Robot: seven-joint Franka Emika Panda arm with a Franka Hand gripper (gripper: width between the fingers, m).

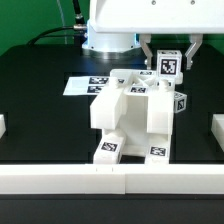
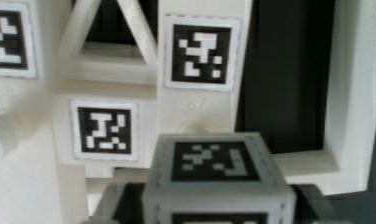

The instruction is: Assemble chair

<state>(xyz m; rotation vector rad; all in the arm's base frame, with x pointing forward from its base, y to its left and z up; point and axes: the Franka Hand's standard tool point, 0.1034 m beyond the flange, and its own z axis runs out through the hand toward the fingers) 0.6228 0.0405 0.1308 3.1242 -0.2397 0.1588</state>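
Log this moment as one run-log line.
step: chair assembly | gripper shut on tagged white part | part held over partly built chair, exterior view's right side | contact: cannot tell

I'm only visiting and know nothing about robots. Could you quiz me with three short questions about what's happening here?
1. True or false: the gripper is empty.
2. Where does the marker board lie?
A. On top of the half-built chair
B. Flat on the table, behind the chair
C. Between the gripper's fingers
3. Fill in: the white chair parts carry small black-and-white square ____.

Key
1. False: it holds a small tagged part.
2. B
3. tags
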